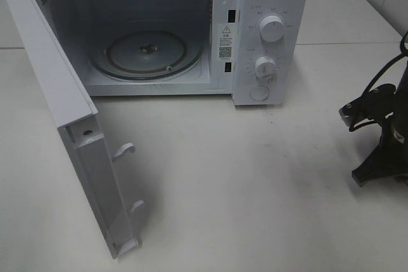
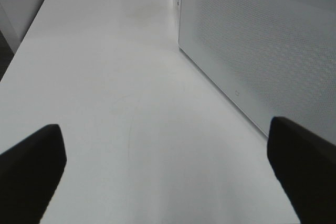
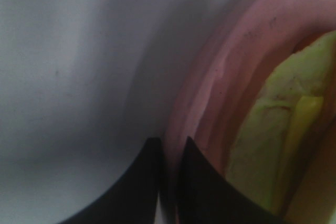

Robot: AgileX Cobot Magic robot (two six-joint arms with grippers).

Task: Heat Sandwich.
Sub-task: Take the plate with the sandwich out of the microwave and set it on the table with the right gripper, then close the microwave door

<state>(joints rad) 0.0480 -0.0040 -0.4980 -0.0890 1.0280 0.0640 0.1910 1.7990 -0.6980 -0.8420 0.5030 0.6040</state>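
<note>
In the right wrist view the sandwich [image 3: 278,145] shows as pale yellow-green filling lying on a round pink plate [image 3: 220,77]. My right gripper [image 3: 170,142] has its two dark fingers close together on the plate's rim, which runs between them. In the exterior high view only part of the right arm [image 1: 382,132] and a sliver of the plate show at the right edge; the sandwich is outside that frame. My left gripper [image 2: 168,177] stands open over bare table, holding nothing.
A white microwave [image 1: 268,30] stands at the back with its door [image 1: 70,125] swung wide open to the left and a glass turntable [image 1: 146,52] inside. A perforated white panel [image 2: 262,51] rises close beside the left gripper. The white table [image 1: 242,189] lies in front.
</note>
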